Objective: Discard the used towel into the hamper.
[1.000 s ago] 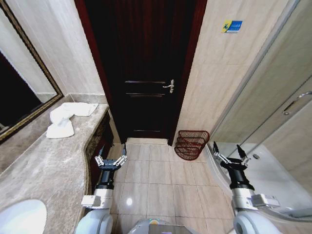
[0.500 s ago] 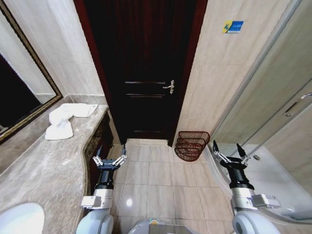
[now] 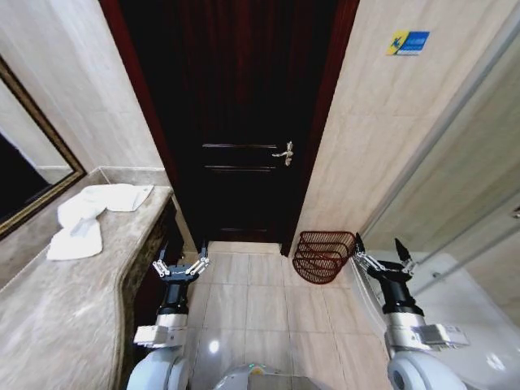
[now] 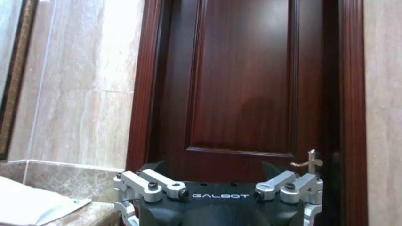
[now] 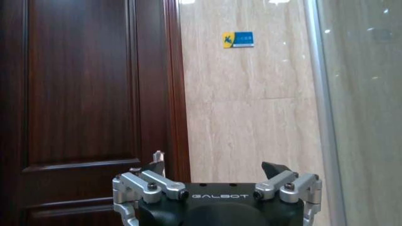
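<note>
A crumpled white towel lies on the marble counter at the left, below the mirror; a corner of the towel shows in the left wrist view. The hamper, a dark reddish-brown woven basket, stands on the tiled floor against the wall, right of the dark door. My left gripper is held up, open and empty, beside the counter's front edge, short of the towel. My right gripper is open and empty too, just right of the hamper. Both arms point forward at the door.
A closed dark wooden door with a metal handle faces me. A framed mirror hangs over the counter at left. A glass shower partition and a white tub edge are at right. Tiled floor lies open between counter and tub.
The whole head view has shifted: door, towel and hamper now sit nearer and lower, so the camera moved forward or tilted up. Both grippers keep their open pose.
</note>
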Controlling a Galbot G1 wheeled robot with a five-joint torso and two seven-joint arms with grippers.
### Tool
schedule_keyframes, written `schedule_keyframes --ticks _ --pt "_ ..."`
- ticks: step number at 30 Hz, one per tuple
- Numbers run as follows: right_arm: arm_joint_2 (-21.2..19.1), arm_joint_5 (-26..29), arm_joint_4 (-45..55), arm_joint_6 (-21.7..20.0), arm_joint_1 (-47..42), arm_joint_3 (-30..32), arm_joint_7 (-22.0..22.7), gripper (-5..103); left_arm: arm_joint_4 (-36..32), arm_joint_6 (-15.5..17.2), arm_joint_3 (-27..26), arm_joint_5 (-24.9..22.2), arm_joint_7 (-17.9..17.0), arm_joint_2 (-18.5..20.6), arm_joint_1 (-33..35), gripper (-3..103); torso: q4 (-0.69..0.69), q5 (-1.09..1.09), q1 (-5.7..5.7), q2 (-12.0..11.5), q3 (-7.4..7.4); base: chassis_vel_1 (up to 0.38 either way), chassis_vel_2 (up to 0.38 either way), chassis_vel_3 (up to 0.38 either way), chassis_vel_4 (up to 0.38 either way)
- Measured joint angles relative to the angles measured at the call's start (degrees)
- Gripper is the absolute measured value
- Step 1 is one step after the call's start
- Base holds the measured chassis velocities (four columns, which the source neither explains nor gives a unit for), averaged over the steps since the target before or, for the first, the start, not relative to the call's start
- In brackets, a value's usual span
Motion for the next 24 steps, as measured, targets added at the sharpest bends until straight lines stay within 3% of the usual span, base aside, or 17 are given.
schedule_keyframes --ticks 15,24 --pt "-0.4 0.2 -0.3 1.0 0.4 0.0 1.1 100 0.8 0.4 -0.3 1.3 -2.7 0.0 -1.1 100 0.0 -0.02 0.03 0.0 0.0 -0.181 0.189 0.189 -0.191" --pt "-0.4 0.1 -0.8 1.5 0.6 -0.2 0.4 100 0.8 0.0 -0.9 1.9 -3.4 0.0 -1.2 100 0.0 0.0 -0.05 0.0 -0.01 -0.035 0.03 0.02 -0.029"
